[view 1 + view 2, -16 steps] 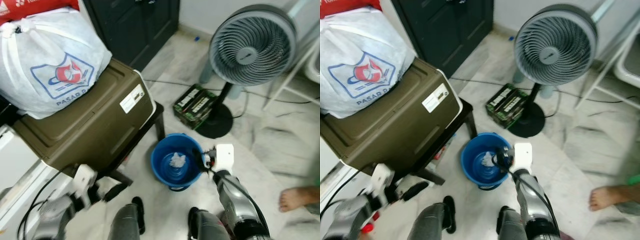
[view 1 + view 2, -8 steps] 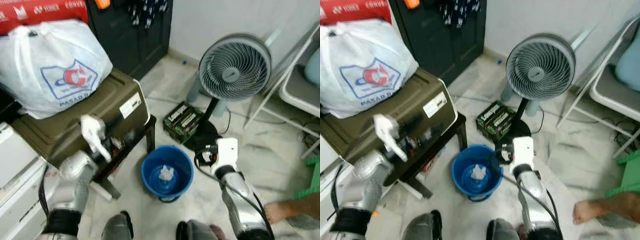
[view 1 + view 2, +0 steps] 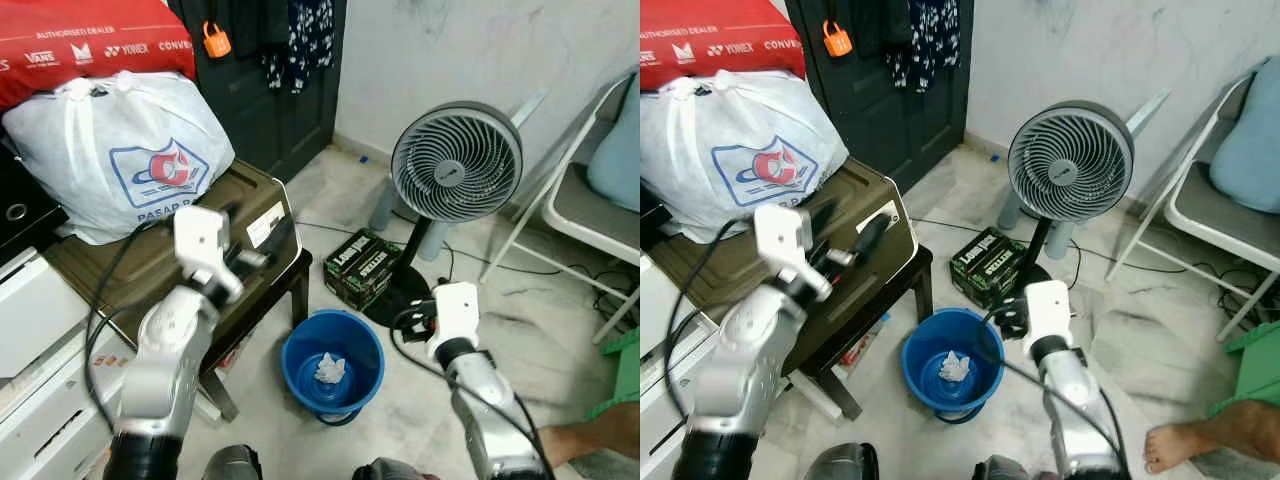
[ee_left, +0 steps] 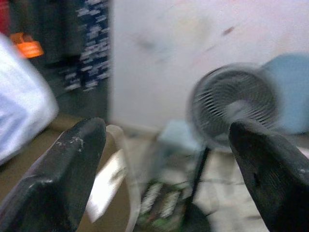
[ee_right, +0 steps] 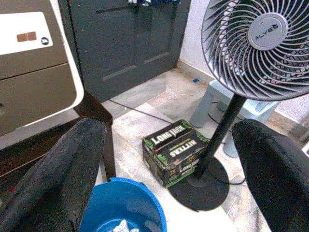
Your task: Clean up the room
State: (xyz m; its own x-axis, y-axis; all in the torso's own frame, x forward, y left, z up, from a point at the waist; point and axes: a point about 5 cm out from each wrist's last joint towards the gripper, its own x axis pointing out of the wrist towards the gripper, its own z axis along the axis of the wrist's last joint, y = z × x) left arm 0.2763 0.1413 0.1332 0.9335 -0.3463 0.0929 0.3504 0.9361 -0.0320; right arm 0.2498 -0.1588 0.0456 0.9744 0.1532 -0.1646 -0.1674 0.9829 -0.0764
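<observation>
Two grippers raised, both spread wide, holding nothing.
The left gripper point(image 4: 164, 169) hangs above the olive case point(image 3: 150, 270); the right gripper point(image 5: 169, 169) beside the blue bucket point(image 3: 333, 360).

Standing fan point(image 3: 456, 170), folding chair point(image 3: 1220, 190), dark door point(image 3: 905, 90)

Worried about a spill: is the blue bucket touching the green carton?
Apart. The left eye view shows bare floor between the blue bucket and the green carton.

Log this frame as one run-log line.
left end effector: open, raised by brown case | right end effector: open, beside blue bucket | crumpled paper in bucket
</observation>
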